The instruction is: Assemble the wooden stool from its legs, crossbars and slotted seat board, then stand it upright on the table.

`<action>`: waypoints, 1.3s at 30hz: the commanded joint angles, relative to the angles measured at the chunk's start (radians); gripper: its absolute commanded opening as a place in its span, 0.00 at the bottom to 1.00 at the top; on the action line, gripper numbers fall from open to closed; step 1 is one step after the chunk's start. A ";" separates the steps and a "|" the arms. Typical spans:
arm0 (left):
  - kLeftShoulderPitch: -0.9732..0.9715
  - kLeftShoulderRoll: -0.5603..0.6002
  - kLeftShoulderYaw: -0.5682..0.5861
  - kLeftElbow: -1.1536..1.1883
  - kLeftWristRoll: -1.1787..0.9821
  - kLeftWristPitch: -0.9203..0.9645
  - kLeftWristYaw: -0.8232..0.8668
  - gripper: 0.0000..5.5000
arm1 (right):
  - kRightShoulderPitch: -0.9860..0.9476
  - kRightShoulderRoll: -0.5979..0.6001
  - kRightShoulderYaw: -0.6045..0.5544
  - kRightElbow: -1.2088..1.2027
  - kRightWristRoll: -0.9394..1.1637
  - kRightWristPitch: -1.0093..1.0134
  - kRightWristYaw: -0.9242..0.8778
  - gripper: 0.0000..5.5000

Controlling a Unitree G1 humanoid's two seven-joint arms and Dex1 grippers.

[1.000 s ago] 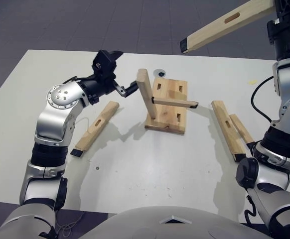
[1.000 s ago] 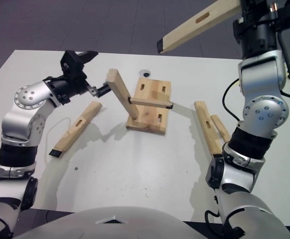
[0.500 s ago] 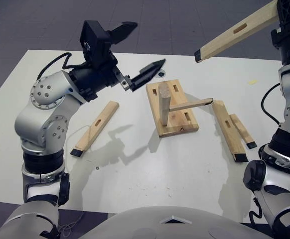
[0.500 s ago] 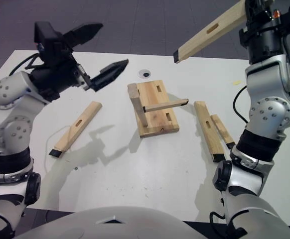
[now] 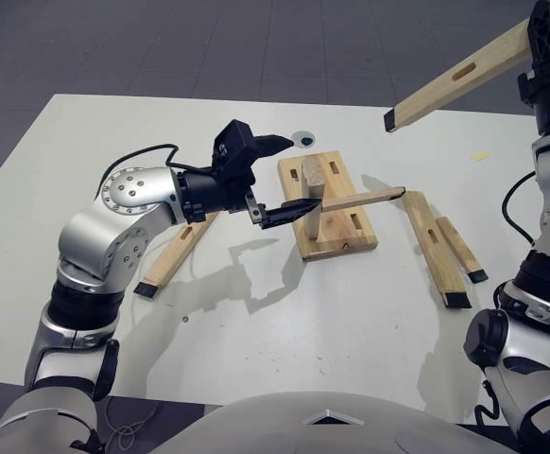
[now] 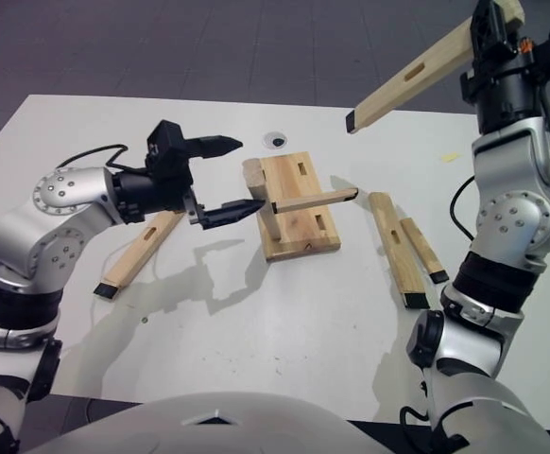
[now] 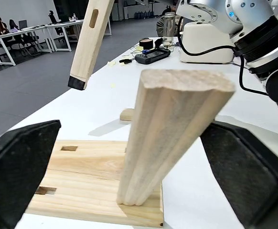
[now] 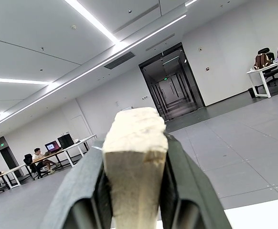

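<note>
Two grippers: left gripper (image 5: 303, 172) is hanging wide open, its jaws standing either side of the upright leg (image 7: 172, 138) without touching it; right gripper (image 6: 488, 38) is clamping one end of the raised leg (image 5: 455, 74), high over the table's (image 5: 284, 340) far right.
Upright leg: it is standing in a slot of the seat board (image 5: 336, 238), which is lying flat mid-table, and a crossbar (image 5: 365, 199) is jutting from it toward the right.
Loose parts: a loose leg (image 5: 182, 241) is lying left of the board; a long leg (image 5: 433, 244) and a short crossbar (image 5: 459, 248) are lying side by side on its right.
Step in hand: to my eye, the left arm is getting ready to brace the planted leg for fitting the second one.
Next move: I'd expect it to be asking for a firm squeeze on that leg, then lining the raised leg's mortise up with the crossbar's free end.
Left wrist view: it is making plain the clear gap at each pad, which the head views are leaving uncertain.
Right wrist view: it is showing both fingers (image 8: 89, 191) pressing the wood.
</note>
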 commanded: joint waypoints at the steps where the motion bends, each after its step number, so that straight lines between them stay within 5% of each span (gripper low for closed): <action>1: -0.060 -0.010 -0.011 0.096 -0.027 0.029 -0.096 0.81 | 0.017 0.013 0.006 0.003 -0.024 0.009 0.013 0.19; 13: -0.099 -0.044 -0.059 0.127 0.027 0.020 -0.167 0.42 | 0.053 0.023 0.021 -0.010 -0.081 0.016 0.037 0.19; 39: 0.156 -0.245 -0.109 0.012 0.296 -0.109 0.292 0.37 | 0.261 -0.030 0.256 -0.125 -0.472 -0.171 0.331 0.19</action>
